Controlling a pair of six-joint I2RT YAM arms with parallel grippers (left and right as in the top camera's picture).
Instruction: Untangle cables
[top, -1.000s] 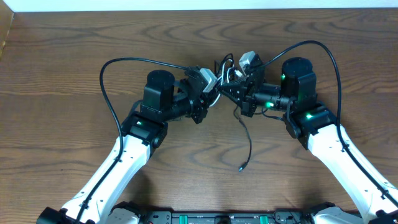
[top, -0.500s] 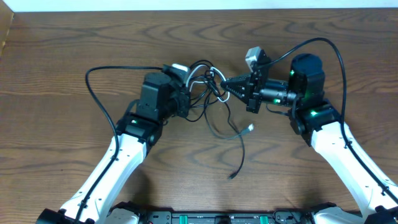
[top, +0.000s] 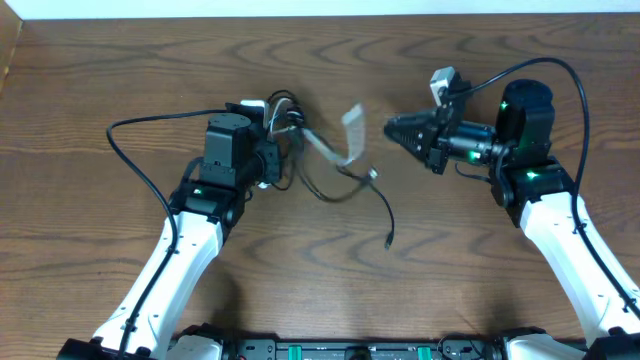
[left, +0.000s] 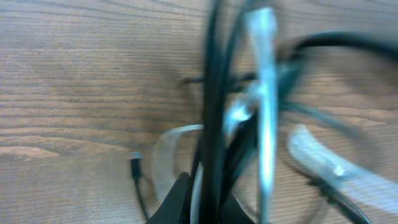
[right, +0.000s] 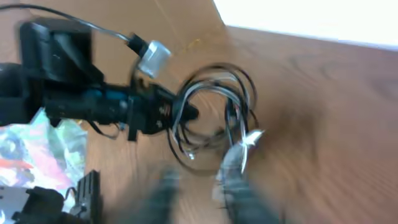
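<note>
The cables form a loose tangle of thin black cords with one white cord, blurred in motion, near the table's middle. One black plug end trails toward the front. My left gripper is shut on the cables at the tangle's left side; in the left wrist view a black cord runs between its jaws, with the white cord beside it. My right gripper stands open to the right of the tangle, holding nothing. Its blurred fingers are apart, with the cable loops beyond them.
Thick black arm cables arch over each arm, at the left and the right. The table's far edge meets a white strip. A colourful bag shows at the left of the right wrist view.
The arms have pulled apart. My right gripper has opened, let go of the cables and moved right. The left gripper has carried the tangle leftward; the white cord swings free.
</note>
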